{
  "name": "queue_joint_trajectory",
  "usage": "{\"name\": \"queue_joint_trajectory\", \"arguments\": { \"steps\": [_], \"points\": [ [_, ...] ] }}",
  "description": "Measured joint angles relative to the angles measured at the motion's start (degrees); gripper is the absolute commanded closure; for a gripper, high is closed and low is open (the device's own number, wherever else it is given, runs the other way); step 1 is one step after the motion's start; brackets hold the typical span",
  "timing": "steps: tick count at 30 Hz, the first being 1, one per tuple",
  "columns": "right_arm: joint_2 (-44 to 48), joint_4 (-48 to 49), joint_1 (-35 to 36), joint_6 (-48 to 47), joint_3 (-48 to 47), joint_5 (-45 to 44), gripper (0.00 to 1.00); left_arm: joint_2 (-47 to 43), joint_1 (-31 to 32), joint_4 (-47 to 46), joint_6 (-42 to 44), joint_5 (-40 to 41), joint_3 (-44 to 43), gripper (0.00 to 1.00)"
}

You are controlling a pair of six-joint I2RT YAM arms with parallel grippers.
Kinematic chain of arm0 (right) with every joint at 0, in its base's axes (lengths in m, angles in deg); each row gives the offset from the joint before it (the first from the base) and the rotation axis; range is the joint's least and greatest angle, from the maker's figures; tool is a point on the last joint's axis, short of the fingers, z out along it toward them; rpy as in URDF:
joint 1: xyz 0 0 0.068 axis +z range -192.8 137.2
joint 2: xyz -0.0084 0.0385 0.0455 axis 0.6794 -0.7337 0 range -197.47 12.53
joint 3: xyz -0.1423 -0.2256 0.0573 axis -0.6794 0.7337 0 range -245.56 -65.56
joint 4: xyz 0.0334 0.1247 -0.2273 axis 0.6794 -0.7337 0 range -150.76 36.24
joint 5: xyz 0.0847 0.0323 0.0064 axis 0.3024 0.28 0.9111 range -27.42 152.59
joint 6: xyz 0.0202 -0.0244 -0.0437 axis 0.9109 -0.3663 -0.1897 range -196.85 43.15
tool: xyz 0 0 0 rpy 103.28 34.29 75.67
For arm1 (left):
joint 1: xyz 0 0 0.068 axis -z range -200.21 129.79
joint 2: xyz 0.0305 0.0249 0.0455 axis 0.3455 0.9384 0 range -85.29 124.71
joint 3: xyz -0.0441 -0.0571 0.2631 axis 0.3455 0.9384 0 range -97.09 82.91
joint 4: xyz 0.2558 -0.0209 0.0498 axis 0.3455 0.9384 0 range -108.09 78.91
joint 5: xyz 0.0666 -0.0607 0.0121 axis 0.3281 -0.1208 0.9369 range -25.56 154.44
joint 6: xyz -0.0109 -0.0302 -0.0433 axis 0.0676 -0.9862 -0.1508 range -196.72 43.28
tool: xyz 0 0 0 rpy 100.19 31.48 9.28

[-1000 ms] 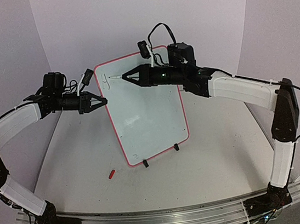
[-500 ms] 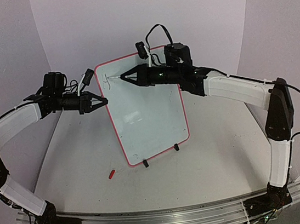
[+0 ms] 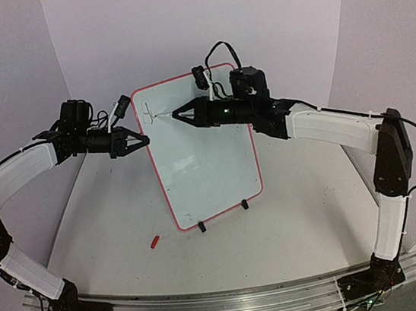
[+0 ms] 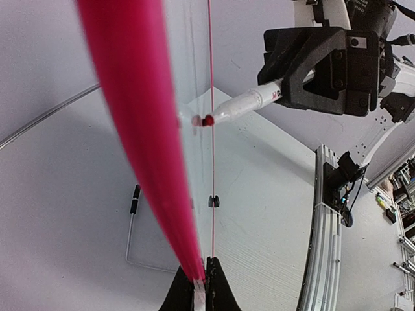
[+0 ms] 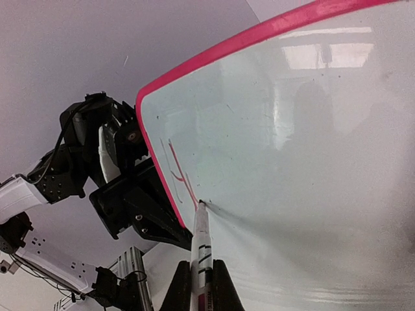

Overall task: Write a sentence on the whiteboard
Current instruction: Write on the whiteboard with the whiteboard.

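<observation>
Whiteboard (image 3: 209, 163) — glossy white, rounded corners, thin red-pink rim — propped mid-table, pinched tight at its 9 o'clock edge by left gripper (image 3: 144, 142). Slim marker (image 5: 203, 249) clamped in right gripper (image 3: 176, 115), slid a touch toward 6 o'clock since a second ago, now touching beside first reddish strokes of sentence (image 5: 180, 173) near 11 o'clock corner — writing barely begun

The whiteboard (image 3: 209, 163), glossy white with rounded corners and a thin red-pink rim, is propped steeply, leaning back. Of the sentence (image 3: 147, 114), only a few thin reddish strokes are seen, at the board's 11 o'clock corner.
</observation>
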Motion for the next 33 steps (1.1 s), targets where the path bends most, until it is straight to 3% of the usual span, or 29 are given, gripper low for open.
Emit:
{"name": "queue_joint_trajectory", "arguments": {
  "steps": [20,33],
  "points": [
    [2.41,3.08,-0.33,0.3,2.77,-0.5,1.0,0.0,0.21,0.0,0.1,0.0,-0.02,1.0],
    [2.0,3.03,-0.33,0.94,-0.18,-1.23,1.0,-0.11,0.61,-0.01,0.43,0.16,-0.05,1.0]
  ]
}}
